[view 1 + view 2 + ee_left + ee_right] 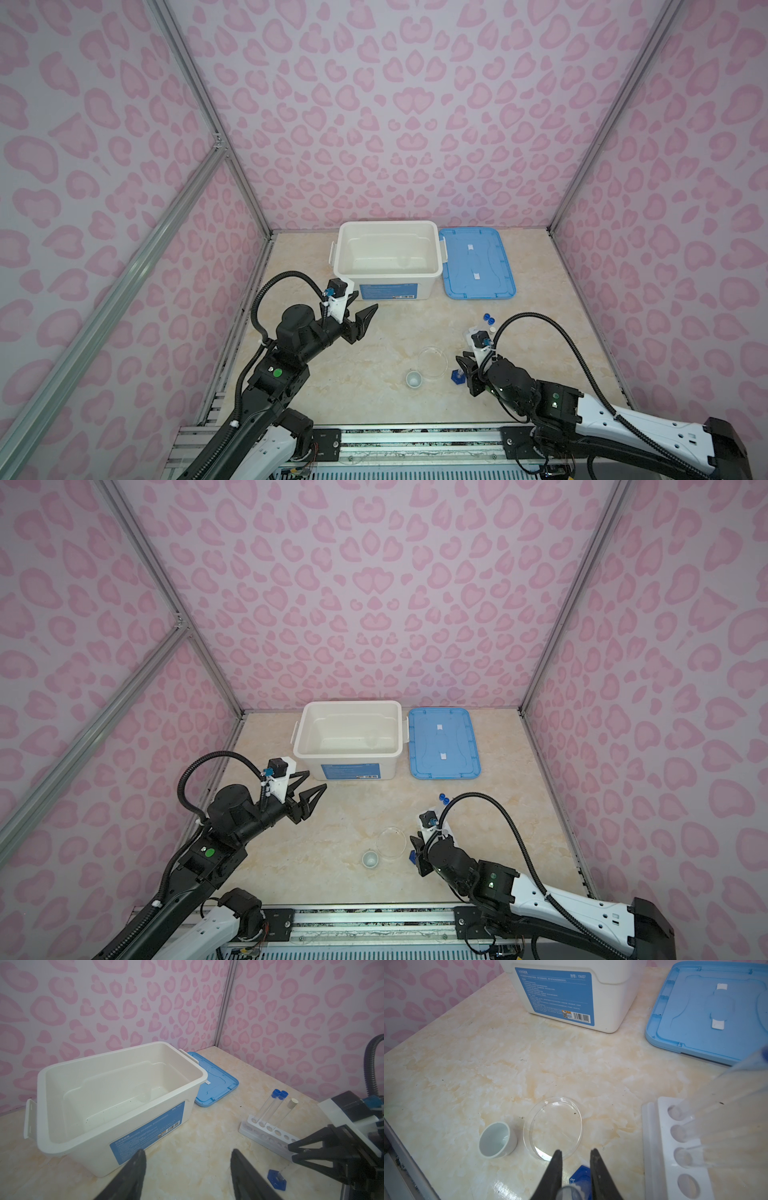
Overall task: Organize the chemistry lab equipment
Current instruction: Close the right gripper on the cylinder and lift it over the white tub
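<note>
Cylinder (580,1178) beside the dish (554,1126) sits between the narrow jaws of the right claw (576,1152), likely for lifting; pinch unclear. Left claw (187,1152) hangs spread, empty.

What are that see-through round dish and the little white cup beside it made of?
The round dish looks like clear glass or hard plastic, glossy: the tabletop shows through and its rim glints. The white cup is probably glazed ceramic, possibly plastic: opaque, thick-walled, smooth sheen inside.

Test tubes (726,1109) blurred, cut by frame edge — cylinder (571,1192) top blurred between right gripper (576,1150) fingers; contact unclear.
</note>
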Controlling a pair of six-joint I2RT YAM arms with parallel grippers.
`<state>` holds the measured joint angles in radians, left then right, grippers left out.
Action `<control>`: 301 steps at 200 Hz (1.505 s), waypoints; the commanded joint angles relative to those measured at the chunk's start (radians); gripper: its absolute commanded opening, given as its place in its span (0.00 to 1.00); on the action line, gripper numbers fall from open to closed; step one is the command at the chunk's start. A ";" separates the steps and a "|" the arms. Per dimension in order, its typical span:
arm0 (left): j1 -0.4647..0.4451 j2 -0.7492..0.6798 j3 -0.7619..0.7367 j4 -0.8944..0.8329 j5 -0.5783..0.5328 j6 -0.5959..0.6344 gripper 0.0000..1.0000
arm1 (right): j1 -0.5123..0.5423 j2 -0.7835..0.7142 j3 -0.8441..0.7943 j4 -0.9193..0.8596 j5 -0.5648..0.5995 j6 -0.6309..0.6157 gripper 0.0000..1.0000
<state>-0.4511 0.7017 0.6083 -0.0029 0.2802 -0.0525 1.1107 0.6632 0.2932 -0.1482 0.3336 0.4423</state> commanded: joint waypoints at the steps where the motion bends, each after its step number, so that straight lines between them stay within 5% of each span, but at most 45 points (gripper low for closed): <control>1: 0.002 -0.006 -0.002 0.012 0.001 0.006 0.66 | 0.001 0.019 0.005 -0.015 0.001 0.001 0.21; 102: 0.002 -0.008 0.006 -0.002 -0.001 0.017 0.66 | 0.005 0.092 0.173 -0.192 -0.027 -0.028 0.11; 199: 0.053 -0.038 0.050 -0.072 -0.056 0.022 0.65 | -0.166 0.545 0.972 -0.533 -0.175 -0.378 0.08; 301: 0.248 0.011 0.064 -0.065 0.039 -0.040 0.65 | -0.388 1.218 1.746 -0.426 -0.432 -0.538 0.07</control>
<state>-0.2203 0.7158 0.6640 -0.0875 0.3065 -0.0795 0.7525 1.7569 1.9110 -0.6250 0.0017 -0.0635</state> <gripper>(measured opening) 0.646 0.151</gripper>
